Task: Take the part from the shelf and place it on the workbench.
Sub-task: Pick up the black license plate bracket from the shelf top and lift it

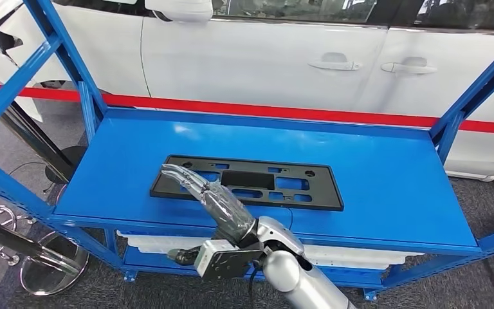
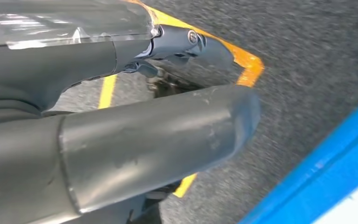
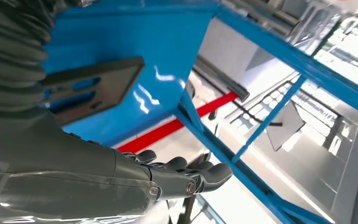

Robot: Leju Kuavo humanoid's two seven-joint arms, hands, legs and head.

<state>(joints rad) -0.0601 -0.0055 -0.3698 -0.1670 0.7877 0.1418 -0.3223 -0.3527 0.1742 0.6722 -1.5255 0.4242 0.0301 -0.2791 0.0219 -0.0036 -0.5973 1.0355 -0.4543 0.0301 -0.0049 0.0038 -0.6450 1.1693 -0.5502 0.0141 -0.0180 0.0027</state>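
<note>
Blue shelf (image 1: 392, 193) carries the black part (image 1: 257, 183) flat near its front edge, within reach. The right hand (image 1: 202, 190) reaches over the part's left end, fingers extended and holding nothing, apparently placed to grip it. The left hand (image 2: 135, 140) hangs over floor, its grasp unclear.

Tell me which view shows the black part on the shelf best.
The head view: the whole part lies flat on the blue shelf, cutouts visible, with the right hand reaching over its left end. The right wrist view shows one end of it. The left wrist view shows floor and the left hand.
</note>
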